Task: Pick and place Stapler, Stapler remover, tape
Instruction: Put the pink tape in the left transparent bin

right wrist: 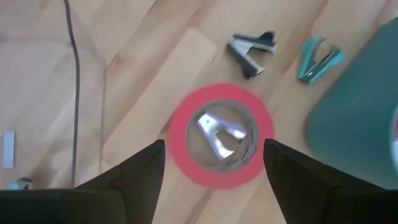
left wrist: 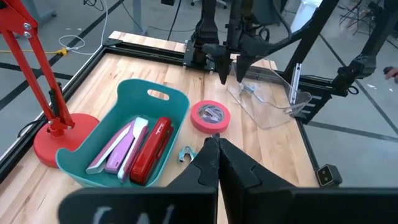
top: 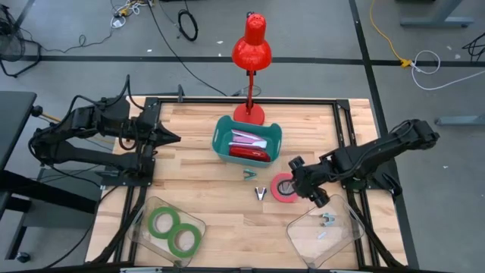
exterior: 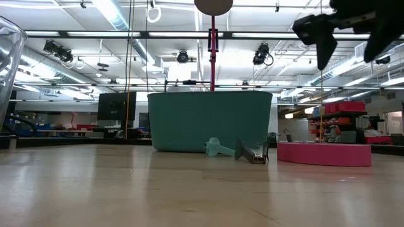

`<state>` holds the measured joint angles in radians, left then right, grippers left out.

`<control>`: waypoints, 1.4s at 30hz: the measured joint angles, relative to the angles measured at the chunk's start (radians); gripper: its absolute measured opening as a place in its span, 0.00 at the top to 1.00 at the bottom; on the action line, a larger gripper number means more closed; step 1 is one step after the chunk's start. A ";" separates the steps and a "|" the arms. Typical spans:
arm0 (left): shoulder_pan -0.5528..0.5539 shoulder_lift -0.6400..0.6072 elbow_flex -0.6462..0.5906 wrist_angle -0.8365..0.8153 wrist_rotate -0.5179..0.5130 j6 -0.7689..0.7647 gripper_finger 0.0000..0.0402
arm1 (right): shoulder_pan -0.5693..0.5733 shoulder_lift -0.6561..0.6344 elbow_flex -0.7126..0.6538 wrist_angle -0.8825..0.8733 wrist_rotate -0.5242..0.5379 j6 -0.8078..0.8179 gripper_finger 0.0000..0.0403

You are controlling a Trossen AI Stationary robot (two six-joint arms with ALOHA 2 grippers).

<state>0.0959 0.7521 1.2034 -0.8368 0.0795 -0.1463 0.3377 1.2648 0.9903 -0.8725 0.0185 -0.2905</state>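
— Where are we?
— We're in a lab or workshop hall: bare ceiling ducts [exterior: 120,16] and strip lights, red shelves [exterior: 344,120] at the back.
— And underfoot?
— We see grey concrete floor [top: 68,30] with loose cables [top: 187,25] round our wooden table [top: 227,220].

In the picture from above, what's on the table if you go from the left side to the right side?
Left gripper, shut → green tape rolls in a clear tray → teal bin with staplers → red tape → right gripper, open above it → clear tray with small bits.
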 joint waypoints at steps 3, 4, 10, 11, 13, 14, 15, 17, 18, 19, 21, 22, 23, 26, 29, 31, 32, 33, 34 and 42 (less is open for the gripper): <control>0.000 0.000 0.000 0.000 0.000 0.000 0.99 | 0.013 0.000 -0.018 0.008 -0.005 -0.003 0.33; 0.000 0.000 0.000 0.000 0.000 0.000 0.99 | 0.017 0.000 -0.026 0.011 -0.005 -0.007 0.33; 0.000 0.000 0.000 0.000 0.000 0.000 0.99 | 0.033 0.000 -0.097 0.052 -0.010 -0.018 0.33; 0.000 0.000 0.000 0.000 0.000 0.000 0.99 | 0.033 0.000 -0.110 0.071 -0.010 -0.024 0.33; 0.000 0.000 0.000 0.000 -0.005 0.000 0.99 | 0.033 0.000 -0.139 0.114 -0.010 -0.038 0.33; 0.000 0.000 0.000 0.000 -0.010 0.000 0.99 | 0.033 0.000 -0.153 0.134 -0.009 -0.041 0.33; 0.000 0.000 0.000 0.000 -0.013 0.000 0.99 | 0.033 0.001 -0.164 0.151 -0.009 -0.042 0.33; 0.000 0.000 0.000 0.000 -0.015 0.000 0.99 | 0.033 0.001 -0.188 0.185 -0.009 -0.044 0.33; 0.000 0.000 0.000 0.000 -0.015 0.001 0.99 | 0.033 0.001 -0.199 0.192 -0.010 -0.044 0.33; 0.000 0.000 0.000 0.000 -0.015 0.000 0.99 | 0.033 0.001 -0.208 0.195 -0.011 -0.044 0.33; 0.000 0.000 0.000 0.000 -0.015 0.000 0.99 | 0.033 0.001 -0.221 0.205 -0.011 -0.045 0.33; 0.000 0.000 0.000 0.000 -0.015 0.001 0.99 | 0.033 0.001 -0.225 0.209 -0.011 -0.051 0.33; 0.000 0.000 0.000 0.000 -0.015 0.001 0.99 | 0.033 0.001 -0.228 0.209 -0.011 -0.063 0.33; 0.000 0.000 0.000 0.000 -0.015 0.001 0.99 | 0.033 0.001 -0.230 0.210 -0.011 -0.088 0.33; 0.000 0.000 0.000 0.000 -0.015 0.002 0.99 | 0.033 0.001 -0.230 0.210 -0.011 -0.115 0.33; 0.000 0.000 0.000 0.000 -0.015 0.002 0.99 | 0.033 0.001 -0.230 0.213 -0.010 -0.116 0.33; 0.000 0.000 0.000 0.000 -0.015 0.002 0.99 | 0.033 0.001 -0.230 0.219 -0.009 -0.111 0.33; 0.000 0.000 0.000 0.000 -0.015 0.002 0.99 | 0.033 0.001 -0.230 0.226 -0.010 -0.110 0.33; 0.000 0.000 0.000 0.000 -0.015 0.001 0.99 | 0.033 0.001 -0.230 0.230 -0.010 -0.110 0.33; 0.000 0.000 0.000 0.000 -0.015 -0.004 0.99 | 0.033 0.001 -0.208 0.211 -0.009 -0.111 0.33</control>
<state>0.0962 0.7522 1.2034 -0.8364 0.0647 -0.1507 0.3706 1.2656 0.7819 -0.6610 0.0093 -0.4015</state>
